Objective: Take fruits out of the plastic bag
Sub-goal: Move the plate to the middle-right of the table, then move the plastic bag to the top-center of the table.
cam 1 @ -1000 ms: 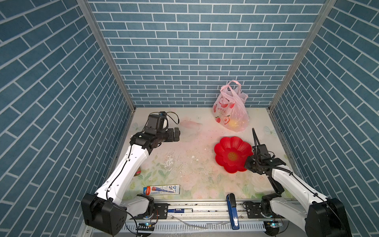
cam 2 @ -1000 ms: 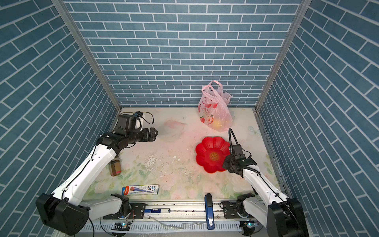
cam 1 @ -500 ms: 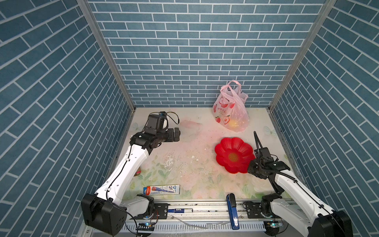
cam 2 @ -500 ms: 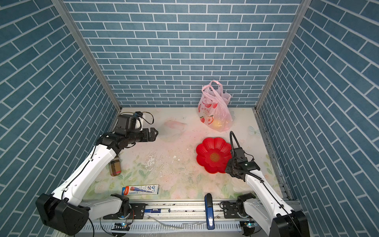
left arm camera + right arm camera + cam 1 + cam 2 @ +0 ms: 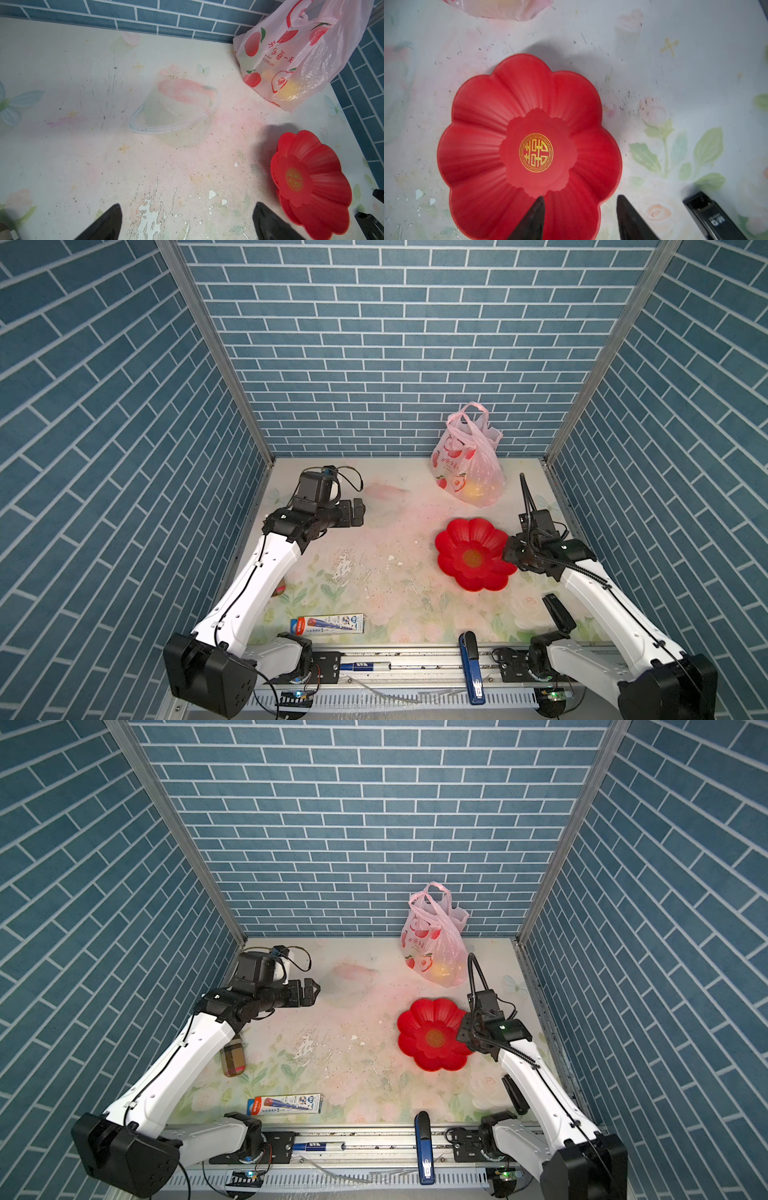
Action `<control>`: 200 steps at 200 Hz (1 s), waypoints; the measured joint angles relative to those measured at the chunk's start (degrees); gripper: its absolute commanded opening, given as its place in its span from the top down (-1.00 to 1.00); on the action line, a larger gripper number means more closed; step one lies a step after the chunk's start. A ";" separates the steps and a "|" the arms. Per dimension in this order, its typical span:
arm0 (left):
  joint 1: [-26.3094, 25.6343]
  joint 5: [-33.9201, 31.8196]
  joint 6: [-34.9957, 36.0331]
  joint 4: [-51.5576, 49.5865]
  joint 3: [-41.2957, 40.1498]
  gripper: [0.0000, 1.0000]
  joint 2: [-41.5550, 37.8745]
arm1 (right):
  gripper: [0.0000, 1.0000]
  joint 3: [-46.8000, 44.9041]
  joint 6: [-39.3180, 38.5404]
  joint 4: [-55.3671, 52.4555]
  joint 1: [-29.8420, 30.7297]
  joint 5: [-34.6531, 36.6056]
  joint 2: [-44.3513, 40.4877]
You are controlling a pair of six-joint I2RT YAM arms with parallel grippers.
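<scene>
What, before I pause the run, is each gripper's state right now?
Left gripper: open, holding nothing.
Right gripper: open, holding nothing, over the red plate.

The walls point(image 5: 374, 344) on three sides were that blue brick-pattern stuff with pale grout, with metal corner posts point(image 5: 218, 352) slanting down from the upper corners of the frame. The tabletop point(image 5: 395, 585) was a pale floral print, scuffed and flaking mid-frame, pretty evenly lit.

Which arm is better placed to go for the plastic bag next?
Likely right: the right gripper, open and empty over the red plate, sits nearer the plastic bag; the left gripper, also open, is farther off.
</scene>
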 measured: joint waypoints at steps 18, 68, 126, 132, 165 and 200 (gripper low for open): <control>0.00 -0.28 0.00 0.00 0.00 -0.99 -0.04 | -0.20 4.46 -2.67 2.12 0.00 0.68 5.42; 0.00 -0.55 0.02 0.00 0.00 -0.99 0.17 | -0.31 19.76 -9.38 9.64 -0.02 3.02 22.93; 0.00 -0.72 0.74 0.00 0.00 -0.99 0.20 | -0.37 36.98 -15.30 17.94 -1.88 5.97 41.11; 0.00 -0.74 0.85 0.02 0.00 -0.99 0.20 | -0.38 38.42 -15.80 18.78 -2.19 6.03 42.69; 0.00 -0.94 1.38 0.07 0.00 -0.99 0.20 | -0.46 42.18 -18.58 23.58 -3.15 6.25 48.13; -0.04 -1.07 1.64 0.28 -0.02 -0.99 0.20 | -0.48 48.41 -21.16 25.33 -3.98 6.16 53.22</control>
